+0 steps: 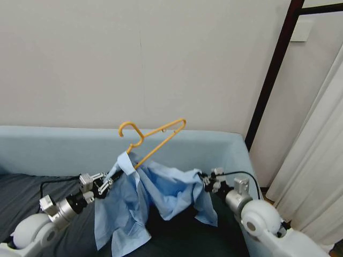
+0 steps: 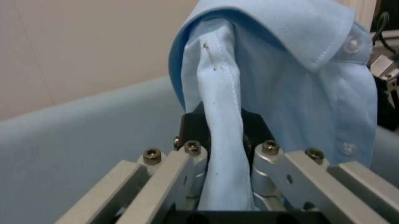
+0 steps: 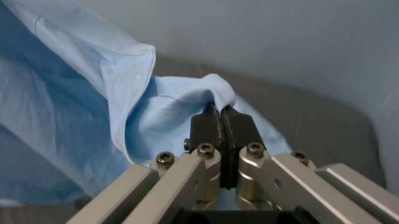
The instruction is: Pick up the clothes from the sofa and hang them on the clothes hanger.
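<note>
Two pincers share the load. Nearest, the left pincer (image 2: pixel 221 126) is clamped on the front button strip of the blue shirt (image 1: pixel 161 195) just below its collar; the right pincer (image 3: pixel 219 121) is pressed together on a small fold of the same cloth. The shirt is slung between them above the sofa's dark seat (image 1: pixel 21 193), its span running left to right across the robot's front and its loose panels drooping toward the cushion. Collar end sits at the left pincer.

An orange hanger (image 1: pixel 153 140) rises out of the collar, tilted: its long arm climbs from the collar up to the right, and the hook curls at the upper left, toward the pale blue sofa back (image 1: pixel 53 147) and the wall (image 1: pixel 107 64) behind.

My judgement is that the hanger looks seated only at the collar, so a jolt or an uneven lift could tip it out. Both grips hold thin edges; pulling the pincers farther apart could drag the cloth free.
</note>
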Tool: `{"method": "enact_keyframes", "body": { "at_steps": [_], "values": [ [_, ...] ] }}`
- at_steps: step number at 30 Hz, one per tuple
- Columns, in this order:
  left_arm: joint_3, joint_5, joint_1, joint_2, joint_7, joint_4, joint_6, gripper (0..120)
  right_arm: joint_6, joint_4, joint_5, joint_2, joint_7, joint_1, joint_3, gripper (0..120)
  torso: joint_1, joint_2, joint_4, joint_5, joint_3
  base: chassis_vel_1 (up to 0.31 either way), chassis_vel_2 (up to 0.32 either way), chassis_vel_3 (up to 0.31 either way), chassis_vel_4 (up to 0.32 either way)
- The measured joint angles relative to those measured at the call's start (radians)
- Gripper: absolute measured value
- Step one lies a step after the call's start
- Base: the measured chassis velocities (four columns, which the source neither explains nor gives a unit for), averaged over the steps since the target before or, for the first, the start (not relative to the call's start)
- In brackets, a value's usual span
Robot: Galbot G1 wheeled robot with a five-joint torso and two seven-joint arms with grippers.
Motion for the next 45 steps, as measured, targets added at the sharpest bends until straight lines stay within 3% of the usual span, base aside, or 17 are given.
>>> {"method": "enact_keyframes", "body": {
  "at_steps": [6, 13, 17, 19, 23, 28, 34, 37, 41, 45],
  "values": [
    [0.013, 0.115, 0.022, -0.059, 0.038, 0.096, -0.035, 7, -0.008, -0.098, -0.147, 0.045, -0.013, -0.054, -0.07, 0, 0.0, 0.0, -0.0002, -0.0001, 0.0, 0.0, 0.0, 0.0, 0.0],
    [0.004, 0.121, 0.05, -0.071, 0.054, 0.092, -0.045, 7, -0.004, -0.193, -0.316, 0.101, 0.03, -0.045, -0.143, 0, 0.0, 0.0, 0.0, 0.0002, 0.0, 0.0, 0.0, 0.0, 0.0],
    [0.007, 0.119, 0.041, -0.092, 0.025, 0.097, -0.052, 7, -0.048, -0.182, -0.385, 0.122, 0.062, -0.044, -0.156, 19, 0.0, 0.0, -0.0001, 0.0, 0.0, 0.0, 0.0, 0.0, 0.0],
    [0.011, 0.118, 0.035, -0.095, 0.019, 0.101, -0.052, 7, -0.065, -0.166, -0.407, 0.12, 0.059, -0.045, -0.15, 22, 0.0, 0.0, -0.0001, 0.0002, 0.0, 0.0, 0.0, 0.0, 0.0],
    [0.03, 0.113, 0.01, -0.097, -0.001, 0.109, -0.052, 7, -0.136, -0.08, -0.516, 0.097, -0.014, -0.038, -0.083, 40, 0.0, 0.0, -0.0004, -0.0001, 0.0, 0.0, 0.0, 0.0, 0.0],
    [0.038, 0.108, 0.0, -0.087, -0.009, 0.1, -0.047, 7, -0.13, -0.042, -0.521, 0.095, -0.062, 0.004, -0.005, 56, 0.0, 0.0, -0.0002, 0.0001, 0.0, 0.0, 0.0, 0.0, 0.0],
    [0.039, 0.106, -0.002, -0.086, -0.011, 0.097, -0.044, 7, -0.139, -0.052, -0.52, 0.094, -0.097, 0.04, 0.016, 75, 0.0, 0.0, 0.0001, -0.0001, 0.0, 0.0, 0.0, 0.0, 0.0],
    [0.038, 0.106, -0.005, -0.087, -0.012, 0.102, -0.044, 7, -0.204, -0.082, -0.574, 0.097, -0.121, 0.047, 0.004, 88, 0.0, 0.0, -0.0002, 0.0, 0.0, 0.0, 0.0, 0.0, 0.0],
    [0.036, 0.106, -0.004, -0.088, -0.012, 0.105, -0.044, 7, -0.232, -0.124, -0.651, 0.096, -0.153, 0.045, -0.009, 98, 0.0, 0.0, -0.0001, 0.0001, 0.0, 0.0, 0.0, 0.0, 0.0],
    [0.036, 0.106, -0.007, -0.089, -0.012, 0.108, -0.044, 7, -0.234, -0.142, -0.681, 0.089, -0.182, 0.035, -0.011, 100, 0.0, 0.0, -0.0003, 0.0, 0.0, 0.0, 0.0, 0.0, 0.0]
  ]
}}
